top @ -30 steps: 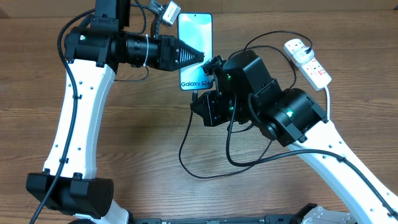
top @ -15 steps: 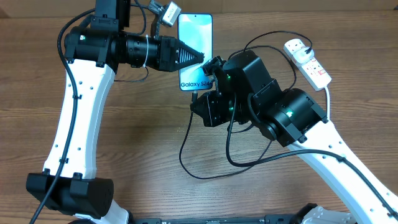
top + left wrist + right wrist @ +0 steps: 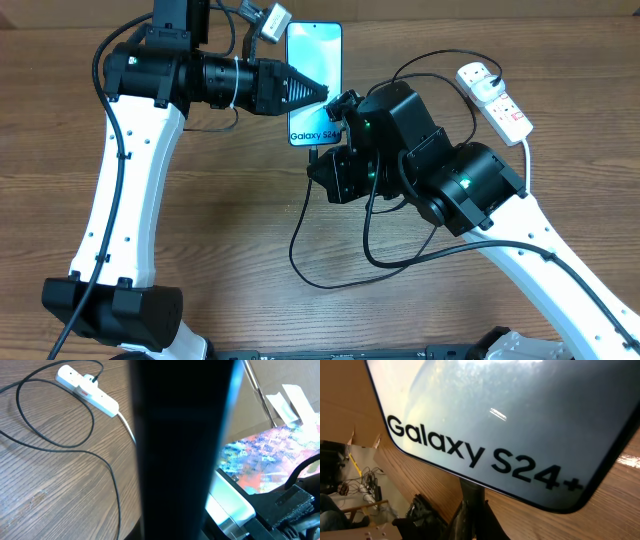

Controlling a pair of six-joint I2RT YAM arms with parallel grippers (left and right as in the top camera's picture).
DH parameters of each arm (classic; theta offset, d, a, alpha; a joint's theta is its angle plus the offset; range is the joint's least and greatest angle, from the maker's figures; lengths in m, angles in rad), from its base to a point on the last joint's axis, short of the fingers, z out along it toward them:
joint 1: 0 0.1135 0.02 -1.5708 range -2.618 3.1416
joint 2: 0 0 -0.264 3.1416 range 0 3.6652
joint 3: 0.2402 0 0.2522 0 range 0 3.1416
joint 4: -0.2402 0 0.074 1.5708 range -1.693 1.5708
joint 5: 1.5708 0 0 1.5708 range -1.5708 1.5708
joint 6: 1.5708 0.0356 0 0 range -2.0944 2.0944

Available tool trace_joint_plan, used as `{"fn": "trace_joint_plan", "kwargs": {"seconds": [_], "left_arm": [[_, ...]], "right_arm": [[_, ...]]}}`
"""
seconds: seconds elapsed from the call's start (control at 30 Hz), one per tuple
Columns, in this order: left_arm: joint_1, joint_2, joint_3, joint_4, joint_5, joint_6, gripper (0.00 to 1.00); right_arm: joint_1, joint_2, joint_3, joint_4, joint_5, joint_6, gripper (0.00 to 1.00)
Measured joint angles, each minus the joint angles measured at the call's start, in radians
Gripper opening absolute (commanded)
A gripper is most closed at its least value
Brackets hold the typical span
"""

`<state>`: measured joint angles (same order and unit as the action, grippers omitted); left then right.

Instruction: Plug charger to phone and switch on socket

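The phone [image 3: 314, 60] is held in the air over the top centre of the table, screen up, with "Galaxy S24+" at its near end. My left gripper [image 3: 320, 92] reaches in from the left and is shut on the phone's side. In the left wrist view a strip of the phone [image 3: 231, 505] shows beside a dark finger. My right gripper [image 3: 318, 158] sits just below the phone's near end, shut on the charger's connector tip [image 3: 472, 494], which meets the phone's [image 3: 510, 420] bottom edge. The charger cable [image 3: 298, 250] loops over the table to its plug in the socket [image 3: 497, 98] at the right.
The socket [image 3: 87, 392] and black cable [image 3: 116, 480] also show in the left wrist view, with the thick white cord leading off it. Cardboard with a colourful print [image 3: 270, 455] stands beyond the table edge. Both arms crowd the table's middle.
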<state>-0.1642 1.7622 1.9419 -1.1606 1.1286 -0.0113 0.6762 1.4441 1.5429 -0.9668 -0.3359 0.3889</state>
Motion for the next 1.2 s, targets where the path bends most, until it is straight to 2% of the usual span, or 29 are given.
{"fn": "trace_joint_plan", "kwargs": {"seconds": [1.2], "left_arm": [[0.0, 0.0, 0.0, -0.003, -0.003, 0.037, 0.04]], "right_arm": [[0.0, 0.0, 0.005, -0.005, 0.004, 0.0, 0.04]]}}
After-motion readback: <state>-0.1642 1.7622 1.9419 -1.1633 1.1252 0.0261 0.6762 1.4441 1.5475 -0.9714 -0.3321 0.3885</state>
